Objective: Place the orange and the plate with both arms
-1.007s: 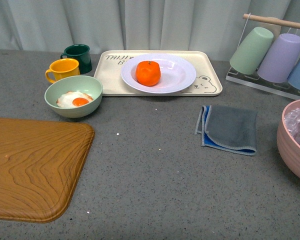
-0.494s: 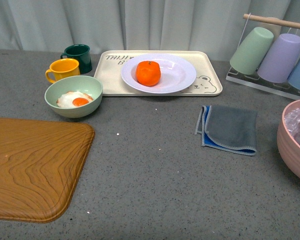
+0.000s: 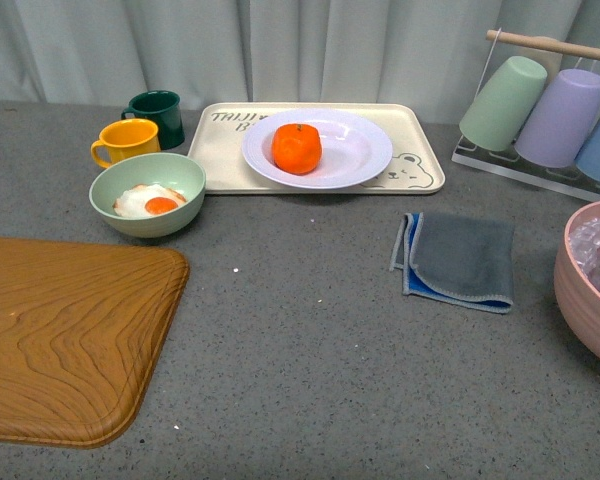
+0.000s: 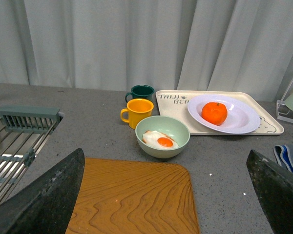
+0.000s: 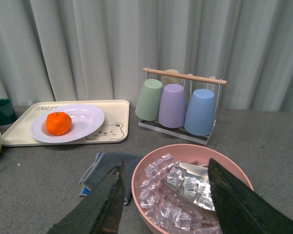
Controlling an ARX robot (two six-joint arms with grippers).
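The orange (image 3: 296,147) sits on the white plate (image 3: 360,150), left of its middle. The plate rests on the beige bear tray (image 3: 420,170) at the back of the table. Both also show in the left wrist view, orange (image 4: 214,112) on plate (image 4: 241,119), and in the right wrist view, orange (image 5: 58,123) on plate (image 5: 85,122). Neither gripper shows in the front view. My left gripper (image 4: 168,195) is open short of the wooden board (image 4: 132,197). My right gripper (image 5: 168,195) is open above the pink bowl (image 5: 151,161) of ice cubes.
A pale green bowl (image 3: 147,192) with a fried egg, a yellow mug (image 3: 126,140) and a dark green mug (image 3: 157,115) stand left of the tray. A grey-blue cloth (image 3: 457,258) lies right of centre. A cup rack (image 3: 545,110) stands at back right. A dish rack (image 4: 14,141) is far left.
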